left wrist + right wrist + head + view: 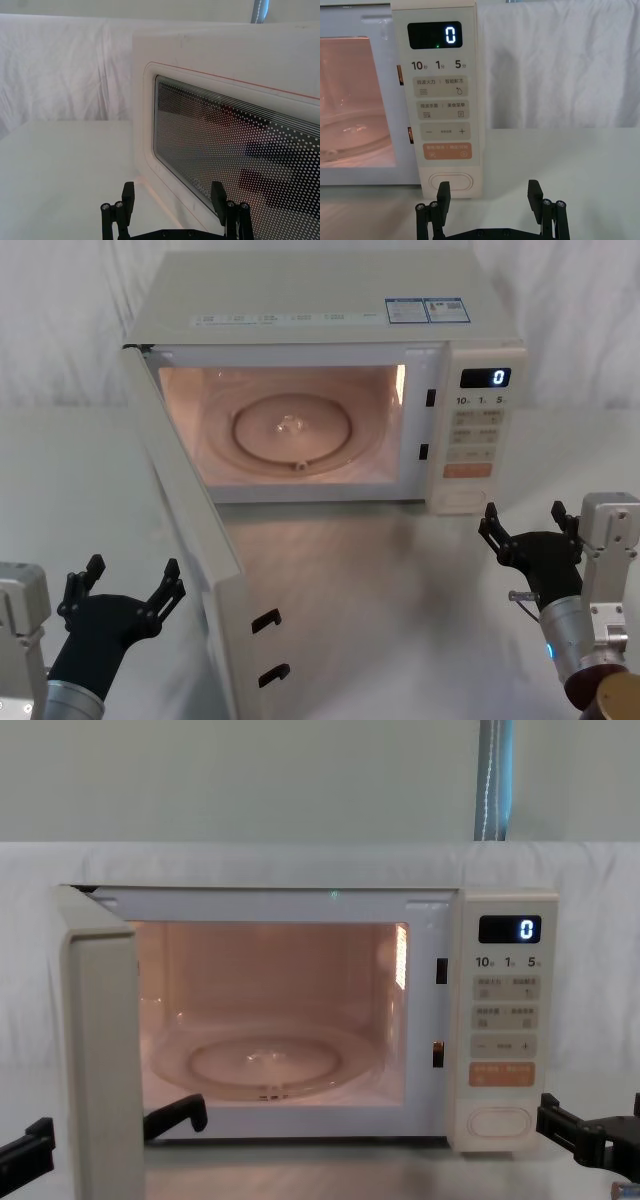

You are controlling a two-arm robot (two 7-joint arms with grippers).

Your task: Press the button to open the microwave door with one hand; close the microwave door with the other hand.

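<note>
The microwave door (190, 540) stands swung wide open on its left hinge, its inner face toward the lit cavity. Its dark dotted window (225, 150) shows in the left wrist view. My left gripper (133, 575) is open at the lower left, on the door's outer side and just short of it (173, 192). The cream pill-shaped button (462, 498) sits at the bottom of the control panel (451, 181). Low on the right, my right gripper (524, 518) is open a little in front of the button (489, 187), touching nothing.
The cavity holds a glass turntable (295, 430). Above the button are an orange rectangular key (447, 151), small cream keys and a display (435, 35) reading 0. White cloth covers the backdrop.
</note>
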